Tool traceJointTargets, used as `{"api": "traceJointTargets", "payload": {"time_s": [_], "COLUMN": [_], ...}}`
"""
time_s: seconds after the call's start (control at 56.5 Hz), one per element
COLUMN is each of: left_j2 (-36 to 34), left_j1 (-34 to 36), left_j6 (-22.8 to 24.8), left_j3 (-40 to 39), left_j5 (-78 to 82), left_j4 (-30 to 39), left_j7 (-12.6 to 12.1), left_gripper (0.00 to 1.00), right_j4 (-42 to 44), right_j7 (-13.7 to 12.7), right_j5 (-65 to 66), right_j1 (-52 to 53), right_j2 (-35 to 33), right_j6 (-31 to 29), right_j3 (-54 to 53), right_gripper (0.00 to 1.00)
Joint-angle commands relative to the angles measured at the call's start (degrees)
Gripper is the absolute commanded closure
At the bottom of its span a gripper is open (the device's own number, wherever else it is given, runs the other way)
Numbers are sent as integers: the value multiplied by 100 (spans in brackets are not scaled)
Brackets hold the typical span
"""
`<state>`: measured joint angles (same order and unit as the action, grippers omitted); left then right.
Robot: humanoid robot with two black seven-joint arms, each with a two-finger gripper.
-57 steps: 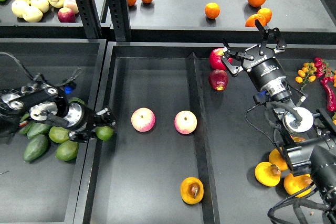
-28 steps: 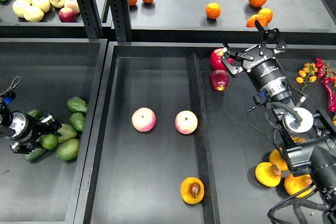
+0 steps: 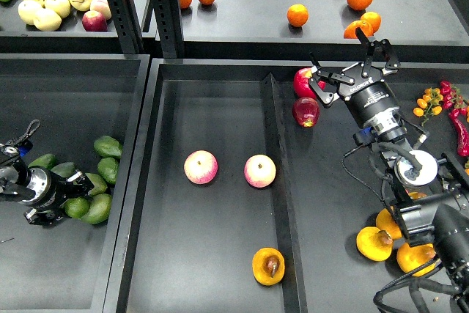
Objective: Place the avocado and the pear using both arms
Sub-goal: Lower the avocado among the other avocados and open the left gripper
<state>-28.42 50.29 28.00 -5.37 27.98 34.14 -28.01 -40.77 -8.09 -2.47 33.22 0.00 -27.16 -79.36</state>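
Observation:
Several dark-green avocados (image 3: 108,146) lie in a pile in the left bin. My left gripper (image 3: 67,203) is low in that pile, touching the fruit. Its two fingers are on either side of an avocado. A whole orange-yellow pear (image 3: 268,265) with a brown cap lies cap up at the front of the middle tray (image 3: 212,100). My right gripper (image 3: 352,64) is open and empty, held high over the back of the right compartment, far from the pear.
Two pink-yellow apples (image 3: 200,167) (image 3: 259,171) lie in the middle tray. Two red fruits (image 3: 304,111) sit just below the right gripper. More whole pears (image 3: 374,243) lie at the front right. Oranges (image 3: 296,15) and pale fruits (image 3: 38,5) are on the back shelf. A divider (image 3: 282,181) splits the tray.
My left arm has pulled back to the left, from the left bin's right wall into the avocado pile. The green fruit it held at the wall is no longer there. The right arm has not moved.

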Motion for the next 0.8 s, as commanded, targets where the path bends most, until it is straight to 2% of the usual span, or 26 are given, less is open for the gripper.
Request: {"api": "traceJointTargets", "payload": {"time_s": [0.0, 0.071, 0.106, 0.336, 0.513, 0.778], "left_j2": [12, 12, 12, 12, -49, -58], "left_j1": [-10, -10, -10, 7, 60, 113], "left_j6": [0, 0, 0, 0, 0, 0], "left_j3": [1, 1, -8, -122, -420, -2274], "left_j5": [-3, -3, -3, 6, -21, -21], "left_j4": [-30, -30, -30, -30, -48, -48], "left_j7": [1, 1, 1, 1, 1, 1], "left_gripper": [46, 39, 31, 2, 1, 1], "right_j4": [-36, -36, -36, -45, -45, -71], "right_j7": [0, 0, 0, 0, 0, -17], "right_j5": [9, 0, 9, 0, 0, 0], "right_j1": [-8, 0, 0, 0, 0, 9], "right_j2": [0, 0, 0, 0, 0, 0], "right_j6": [1, 1, 1, 1, -8, -26], "right_j3": [0, 0, 0, 0, 0, 8], "right_gripper": [0, 0, 0, 0, 0, 0]}}
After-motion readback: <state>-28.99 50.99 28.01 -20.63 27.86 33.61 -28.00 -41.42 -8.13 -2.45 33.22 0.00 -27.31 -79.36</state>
